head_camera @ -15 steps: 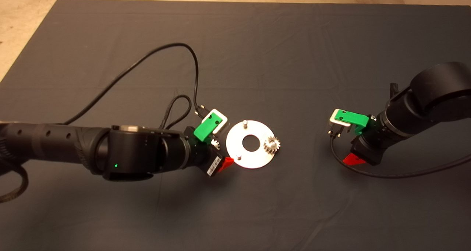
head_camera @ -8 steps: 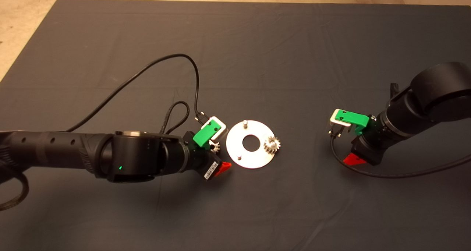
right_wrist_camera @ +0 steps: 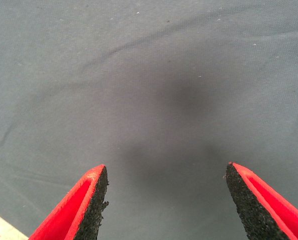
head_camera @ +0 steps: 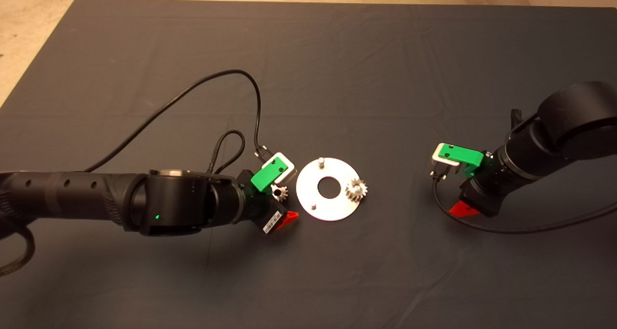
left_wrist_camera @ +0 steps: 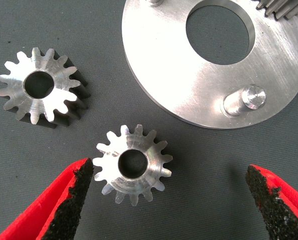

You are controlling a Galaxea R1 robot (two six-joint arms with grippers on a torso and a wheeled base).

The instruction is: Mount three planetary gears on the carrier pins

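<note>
1. My left tool [left_wrist_camera: 166, 200] hangs over the worktop [head_camera: 337, 78] just beside the left edge of the carrier plate [head_camera: 328, 188], with its fingers spread wide and holding nothing.
2. Two loose planetary gears lie flat on the mat below it: the near gear [left_wrist_camera: 132, 163] is between the pads but closer to one pad [left_wrist_camera: 78, 192], and the far gear [left_wrist_camera: 40, 85] lies beside it, apart from it.
3. On the plate, the third gear [head_camera: 356, 190] already sits on the right pin; the near pin [left_wrist_camera: 244, 99] and the far pin [head_camera: 320, 162] are bare.
4. I think the risk is this: the near gear is off-centre, so closing could push it sideways against the plate or tilt it, and a tilted bore will jam on the pin.
5. My right tool [right_wrist_camera: 164, 200] waits well apart at the right, open and empty over bare mat.
</note>
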